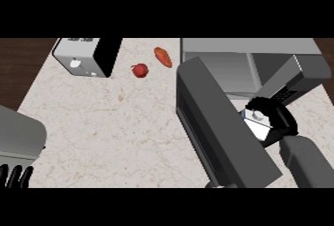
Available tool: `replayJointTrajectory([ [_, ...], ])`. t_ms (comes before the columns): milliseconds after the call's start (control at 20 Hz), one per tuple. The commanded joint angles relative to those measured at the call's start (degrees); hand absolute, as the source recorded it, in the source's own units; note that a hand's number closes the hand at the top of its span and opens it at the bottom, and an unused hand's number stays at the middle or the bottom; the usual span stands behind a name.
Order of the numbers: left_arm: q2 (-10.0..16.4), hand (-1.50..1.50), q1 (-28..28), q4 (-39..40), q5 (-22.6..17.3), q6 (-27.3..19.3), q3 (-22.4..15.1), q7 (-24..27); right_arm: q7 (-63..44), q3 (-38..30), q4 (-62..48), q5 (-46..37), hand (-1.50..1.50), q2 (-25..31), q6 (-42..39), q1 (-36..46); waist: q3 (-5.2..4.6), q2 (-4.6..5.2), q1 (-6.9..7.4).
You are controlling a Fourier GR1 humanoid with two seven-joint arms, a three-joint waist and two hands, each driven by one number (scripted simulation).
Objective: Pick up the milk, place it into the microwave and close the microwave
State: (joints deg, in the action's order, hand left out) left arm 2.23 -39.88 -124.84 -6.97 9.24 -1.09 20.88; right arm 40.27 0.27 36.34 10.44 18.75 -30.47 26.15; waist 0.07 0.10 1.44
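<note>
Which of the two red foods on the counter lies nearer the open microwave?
The elongated orange-red one, farther back; the round red one sits nearer the toaster.

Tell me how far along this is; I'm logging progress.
Done: the white milk carton is held, the black right hand curled round it. In hand: it hovers before the grey box-shaped microwave. Left: setting it inside and shutting the open dark grey door. The left hand rests open, lower left.

No legible text on the milk point(256, 126) or microwave point(304, 70)
</note>
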Motion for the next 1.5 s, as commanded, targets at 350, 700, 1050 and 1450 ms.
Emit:
replayJointTrajectory([
  [350, 0.2, -1.5, -3.8, -0.1, -4.4, 3.6, 4.0, 1.9, -13.1, 0.5, 22.0, 9.1, 1.5, -2.5, -3.0, -9.1, -0.13, -0.43, -1.51],
  [700, -0.4, -1.5, 0.7, 3.4, -4.4, 3.7, 6.5, 0.3, -22.3, 1.4, 34.9, 11.0, 1.5, -6.5, 3.7, -10.9, -0.09, -0.21, -1.35],
  [1050, 1.6, -1.5, -0.7, 3.7, -7.8, 7.0, 11.9, 1.6, -22.4, 3.1, 31.2, 2.5, 1.5, -13.6, 16.3, -1.0, -0.08, -0.11, -0.56],
  [1450, 1.7, -1.5, 1.9, 5.1, -7.6, 8.3, 12.5, -0.3, -15.6, -1.2, 10.2, -5.1, 1.5, -14.0, 23.9, 10.1, -0.04, 0.24, -0.05],
])
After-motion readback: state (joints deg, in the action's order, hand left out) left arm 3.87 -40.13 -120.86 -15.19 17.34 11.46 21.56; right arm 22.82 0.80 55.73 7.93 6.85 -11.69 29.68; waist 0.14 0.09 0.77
